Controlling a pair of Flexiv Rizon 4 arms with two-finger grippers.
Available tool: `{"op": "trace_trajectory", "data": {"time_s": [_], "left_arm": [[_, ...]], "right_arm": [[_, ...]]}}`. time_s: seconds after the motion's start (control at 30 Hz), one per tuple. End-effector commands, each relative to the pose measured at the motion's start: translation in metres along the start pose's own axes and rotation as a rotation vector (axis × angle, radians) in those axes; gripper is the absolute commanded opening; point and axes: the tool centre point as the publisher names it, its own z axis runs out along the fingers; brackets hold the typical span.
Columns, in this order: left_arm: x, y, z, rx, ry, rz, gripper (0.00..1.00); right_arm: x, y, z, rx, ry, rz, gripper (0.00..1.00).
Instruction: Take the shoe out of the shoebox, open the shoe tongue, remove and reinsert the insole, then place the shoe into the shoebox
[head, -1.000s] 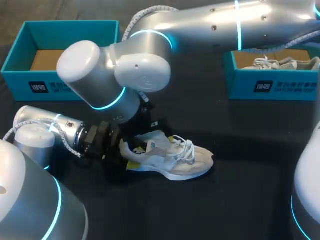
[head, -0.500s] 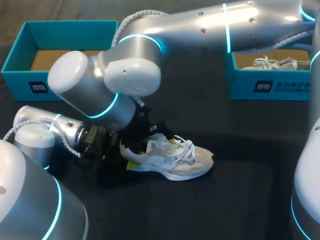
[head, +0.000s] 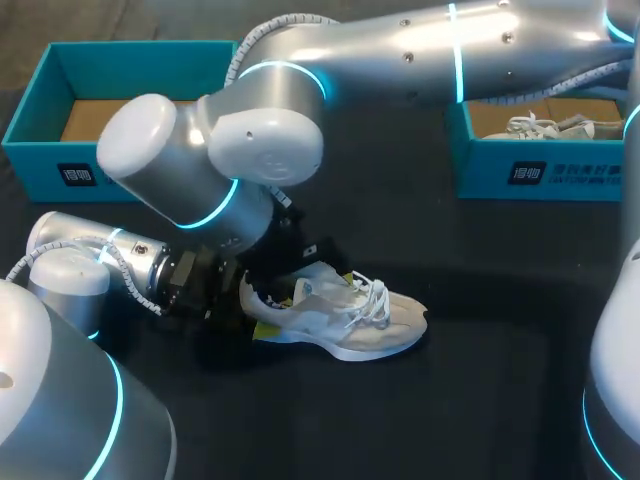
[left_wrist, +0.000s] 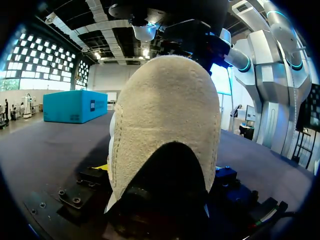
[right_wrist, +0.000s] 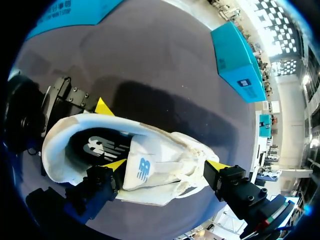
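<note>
**White shoe (head: 340, 318), out on the table (head: 480, 400)**

Lies mid-table, toe to the right, outside both boxes. Left gripper (head: 255, 308) at the heel; its grip cannot be told. Right gripper (right_wrist: 166, 165) over the opening, fingers spread wide, tongue (right_wrist: 142, 169) between them. Left box (head: 140, 60) far left. Right box (head: 560, 172) far right, holding a second shoe (head: 560, 125).

Robot lab: silver arms (head: 400, 50), black table (head: 500, 400).

Left arm (head: 90, 262) low, horizontal; right arm (head: 400, 50) stretched across past middle, right end effector (right_wrist: 165, 164) pointing down, fingers (right_wrist: 100, 186) spread.
</note>
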Motion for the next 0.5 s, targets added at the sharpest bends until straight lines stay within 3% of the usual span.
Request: {"op": "trace_trajectory", "data": {"time_s": [0.03, 0.5], "left_arm": [[0.000, 0.001, 0.001, 0.000, -0.001, 0.000, 0.00], [0.000, 0.001, 0.001, 0.000, -0.001, 0.000, 0.00]], "right_arm": [[-0.014, -0.005, 0.000, -0.016, 0.042, 0.898, 1.00], [-0.030, -0.011, -0.006, 0.012, 0.109, 0.942, 1.00]]}}
